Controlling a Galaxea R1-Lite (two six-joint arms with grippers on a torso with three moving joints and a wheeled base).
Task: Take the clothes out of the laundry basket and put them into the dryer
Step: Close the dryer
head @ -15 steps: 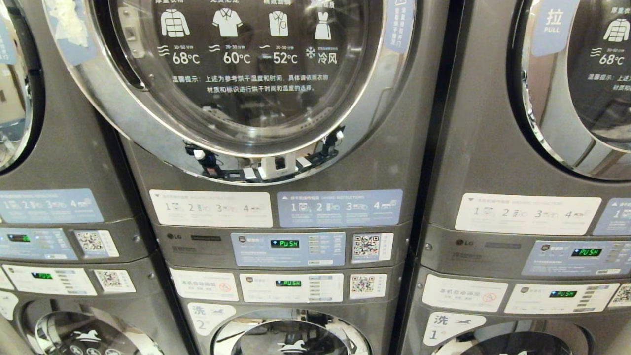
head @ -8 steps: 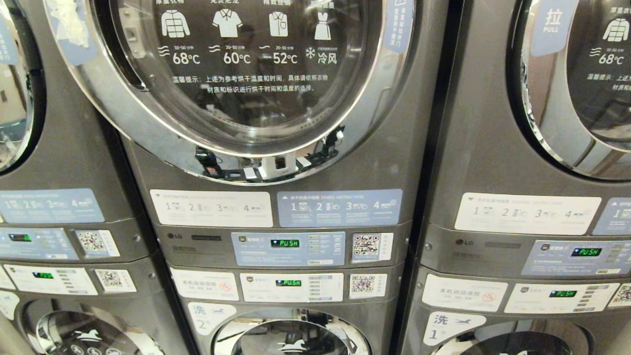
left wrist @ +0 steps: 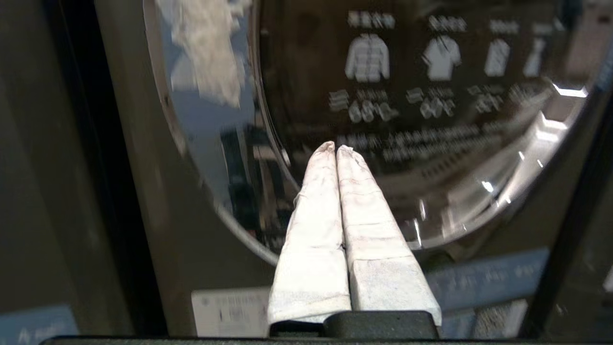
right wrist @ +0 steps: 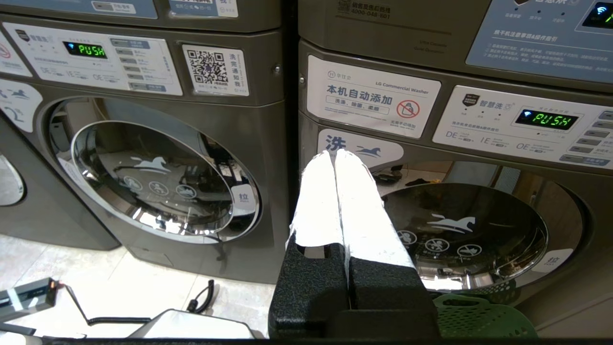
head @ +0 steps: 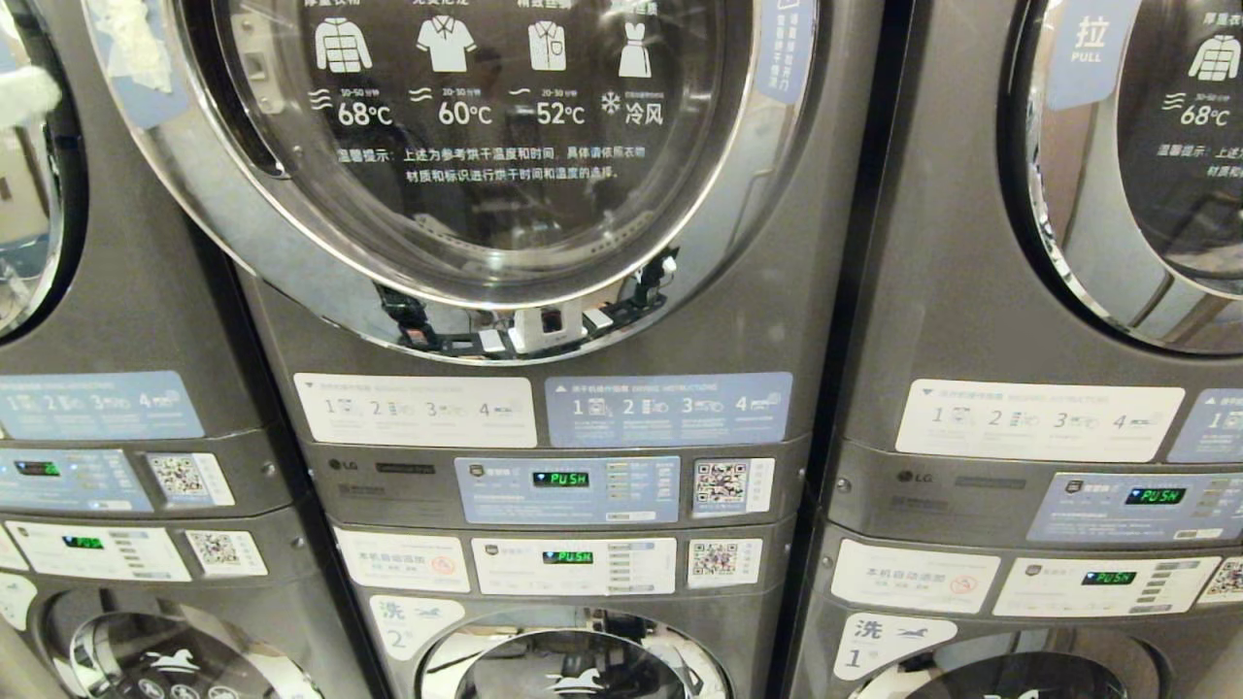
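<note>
The dryer door (head: 456, 155), round and glass-fronted, fills the upper centre of the head view and is not yet open. New since a second ago: the left gripper (head: 24, 92) shows at the upper left edge, fingers pressed together and empty, raised toward the door, likely to open it. The right gripper (right wrist: 335, 155), closed and empty, hangs low above the green laundry basket (right wrist: 479, 318), lower right in its wrist view.

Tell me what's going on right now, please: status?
Left gripper shut, empty, raised at the dryer door. Right gripper shut, empty, parked low by the washers. Door closed. Green basket below; no clothes visible.
</note>
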